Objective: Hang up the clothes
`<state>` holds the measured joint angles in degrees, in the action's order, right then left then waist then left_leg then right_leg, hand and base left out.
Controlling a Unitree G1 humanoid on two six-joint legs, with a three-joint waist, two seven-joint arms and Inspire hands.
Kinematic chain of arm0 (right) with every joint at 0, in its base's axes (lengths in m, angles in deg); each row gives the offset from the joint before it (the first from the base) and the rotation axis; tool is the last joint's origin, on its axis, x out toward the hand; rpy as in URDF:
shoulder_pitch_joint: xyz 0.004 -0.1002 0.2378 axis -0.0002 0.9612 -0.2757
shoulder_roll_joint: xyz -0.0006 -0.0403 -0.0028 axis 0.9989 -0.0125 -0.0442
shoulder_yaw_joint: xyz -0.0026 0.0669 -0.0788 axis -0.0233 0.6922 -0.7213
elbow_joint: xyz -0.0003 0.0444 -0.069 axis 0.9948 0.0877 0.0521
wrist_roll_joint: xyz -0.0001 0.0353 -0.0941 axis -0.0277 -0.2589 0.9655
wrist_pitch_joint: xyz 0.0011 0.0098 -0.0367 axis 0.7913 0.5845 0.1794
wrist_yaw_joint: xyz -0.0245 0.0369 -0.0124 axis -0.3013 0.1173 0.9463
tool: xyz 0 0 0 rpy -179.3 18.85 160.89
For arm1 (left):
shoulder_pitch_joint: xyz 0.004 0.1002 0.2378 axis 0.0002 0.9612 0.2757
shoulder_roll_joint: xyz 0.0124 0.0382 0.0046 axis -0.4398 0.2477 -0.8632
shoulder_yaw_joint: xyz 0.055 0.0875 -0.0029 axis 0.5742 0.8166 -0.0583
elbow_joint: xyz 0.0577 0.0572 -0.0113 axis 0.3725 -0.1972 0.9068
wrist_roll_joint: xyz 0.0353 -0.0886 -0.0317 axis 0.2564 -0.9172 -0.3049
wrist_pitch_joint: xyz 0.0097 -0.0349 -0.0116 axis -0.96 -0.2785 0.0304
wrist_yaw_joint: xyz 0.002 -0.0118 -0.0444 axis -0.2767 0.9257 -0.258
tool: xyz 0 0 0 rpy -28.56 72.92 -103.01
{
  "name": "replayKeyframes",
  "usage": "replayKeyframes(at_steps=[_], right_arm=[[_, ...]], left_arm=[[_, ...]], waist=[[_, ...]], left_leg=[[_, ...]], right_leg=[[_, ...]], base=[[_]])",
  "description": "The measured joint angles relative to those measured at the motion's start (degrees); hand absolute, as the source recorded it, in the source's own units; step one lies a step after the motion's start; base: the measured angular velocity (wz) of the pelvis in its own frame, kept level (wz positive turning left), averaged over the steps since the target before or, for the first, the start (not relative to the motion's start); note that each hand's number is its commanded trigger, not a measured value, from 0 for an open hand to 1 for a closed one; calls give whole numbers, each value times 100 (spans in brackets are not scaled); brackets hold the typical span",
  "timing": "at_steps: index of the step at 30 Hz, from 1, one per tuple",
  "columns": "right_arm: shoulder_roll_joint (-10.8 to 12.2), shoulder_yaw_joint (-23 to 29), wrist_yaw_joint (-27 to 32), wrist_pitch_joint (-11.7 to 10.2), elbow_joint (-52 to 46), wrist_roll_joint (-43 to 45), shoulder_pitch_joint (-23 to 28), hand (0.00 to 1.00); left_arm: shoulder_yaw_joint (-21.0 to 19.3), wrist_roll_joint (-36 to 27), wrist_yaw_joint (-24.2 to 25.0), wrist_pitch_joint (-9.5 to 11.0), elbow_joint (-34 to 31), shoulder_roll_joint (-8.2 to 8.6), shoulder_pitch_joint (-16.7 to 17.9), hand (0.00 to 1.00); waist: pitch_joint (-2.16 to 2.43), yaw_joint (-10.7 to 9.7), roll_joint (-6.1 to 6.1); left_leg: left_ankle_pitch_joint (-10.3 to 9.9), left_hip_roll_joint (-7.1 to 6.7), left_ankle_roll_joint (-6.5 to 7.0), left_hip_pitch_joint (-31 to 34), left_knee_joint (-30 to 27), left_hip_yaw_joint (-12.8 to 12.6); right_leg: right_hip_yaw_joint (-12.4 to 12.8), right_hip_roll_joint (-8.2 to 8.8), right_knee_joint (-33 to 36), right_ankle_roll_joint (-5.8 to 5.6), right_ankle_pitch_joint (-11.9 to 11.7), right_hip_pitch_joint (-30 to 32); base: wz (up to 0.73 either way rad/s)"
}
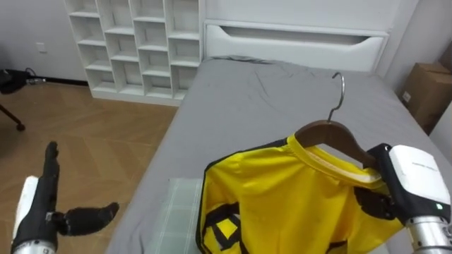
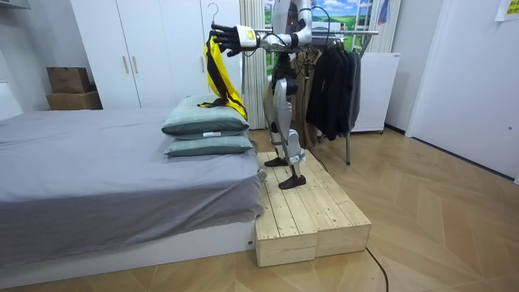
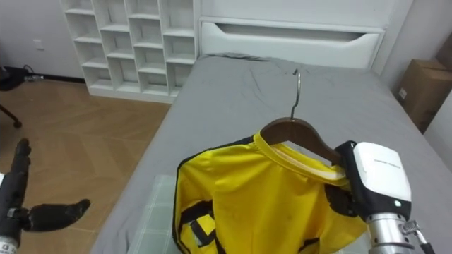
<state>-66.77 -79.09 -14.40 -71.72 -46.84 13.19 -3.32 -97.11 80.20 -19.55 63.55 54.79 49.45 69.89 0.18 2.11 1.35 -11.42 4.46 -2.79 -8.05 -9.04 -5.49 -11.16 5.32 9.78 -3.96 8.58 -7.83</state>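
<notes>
The shirt (image 1: 282, 204) was already on the hanger (image 1: 332, 134), held above the bed (image 1: 268, 92); the right hand (image 1: 406, 176) clenched the hanger's shoulder; the left hand (image 1: 49, 212) hung released, empty; hooking it on the rack (image 2: 361, 32) behind the robot remained.

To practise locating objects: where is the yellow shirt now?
In the eye views' lower right, the yellow shirt hangs on a wooden hanger held by the right hand, above the grey bed.
</notes>
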Motion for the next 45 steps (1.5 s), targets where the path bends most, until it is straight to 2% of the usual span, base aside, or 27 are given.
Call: replayKeyframes(at_steps=[6,8,12,15,19,23,24,30,39,45], right_arm=[[-4,204,-20,5,-4,-12,10,100],[-5,255,-41,5,-8,4,12,100],[-5,291,-44,56,-20,5,13,100],[-5,291,-100,180,-320,38,33,100],[-4,291,-106,206,-428,28,32,100],[-4,296,-161,253,-440,29,70,100],[-4,296,-231,310,-507,34,103,100],[30,294,-366,456,-838,64,152,100],[75,278,-407,495,-887,84,206,100],[88,269,-406,543,-1090,70,206,100]], left_arm=[[-319,-141,-255,-1,1576,2,304,0],[-320,-171,-269,10,1886,2,395,0],[-318,-252,-311,22,3130,26,474,0],[-319,-346,-306,-4,3559,103,774,0],[-328,-340,-284,-56,4015,156,832,0],[-342,-326,-131,-162,4536,167,899,0],[-342,-324,17,-250,4688,177,906,0],[-276,-325,693,-597,5029,252,983,0],[-68,-306,1158,-788,4954,312,882,0],[-64,-270,1246,-788,4896,312,797,0]], waist=[[1,49,-15],[0,70,-19],[1,184,-24],[-2,178,-2],[7,306,38],[-4,308,133],[-10,309,150],[-21,230,224],[-23,270,248],[-32,286,230]], left_leg=[[0,-1,0,43,36,-56],[0,-2,0,41,37,-50],[0,1,0,-9,65,-107],[-1,2,0,0,73,-125],[-1,5,0,-2,78,-157],[-3,9,0,61,40,-146],[-3,10,0,66,39,-157],[-3,8,0,73,41,-151],[-4,7,0,81,51,-126],[-3,10,0,143,42,-155]], right_leg=[[56,-3,-1,-1,0,97],[52,-3,-4,-2,1,96],[103,-7,-3,-3,1,91],[127,-11,0,-3,1,110],[161,-15,12,-3,1,114],[147,-13,8,-3,1,135],[153,-13,0,-3,2,141],[147,-13,4,-3,1,140],[128,-15,11,-3,1,139],[174,-15,99,-3,1,263]], base=[[-4],[0],[-5],[-3],[-4],[0],[-4],[0],[0],[-2]])
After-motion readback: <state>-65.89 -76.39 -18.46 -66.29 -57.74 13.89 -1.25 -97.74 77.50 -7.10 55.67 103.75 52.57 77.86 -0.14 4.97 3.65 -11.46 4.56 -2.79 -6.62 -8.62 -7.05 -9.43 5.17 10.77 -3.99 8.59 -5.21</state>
